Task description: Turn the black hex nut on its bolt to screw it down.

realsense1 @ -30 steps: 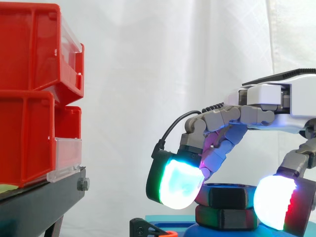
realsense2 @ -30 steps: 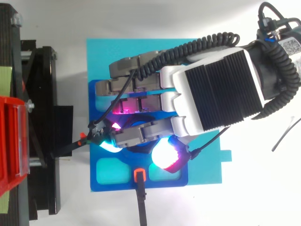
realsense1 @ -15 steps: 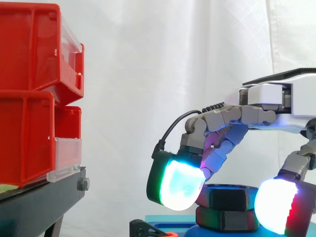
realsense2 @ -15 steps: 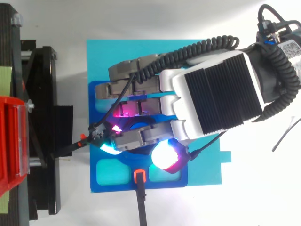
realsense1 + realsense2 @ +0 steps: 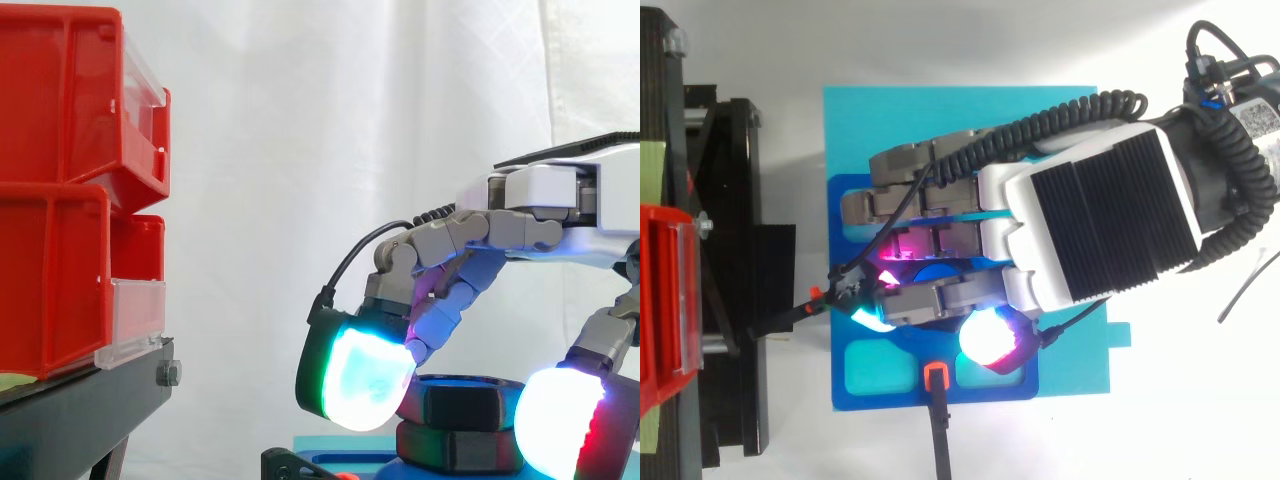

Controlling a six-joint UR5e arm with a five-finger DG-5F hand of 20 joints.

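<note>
The nut [image 5: 462, 401] sits directly beneath the robot hand [image 5: 1095, 225], not gripped, between its curled finger pad [image 5: 362, 378] and thumb pad [image 5: 555, 420], above the blue fixture [image 5: 980, 393], with red bins [image 5: 60, 190] beyond the fingertips.

The arm reaches in from the right, with the hand [image 5: 556, 205] held level and palm down. Its fingers [image 5: 355, 385] curl downward, and the thumb's glowing pad faces them, with the black hex nut [image 5: 462, 402] between them, not gripped.
</note>
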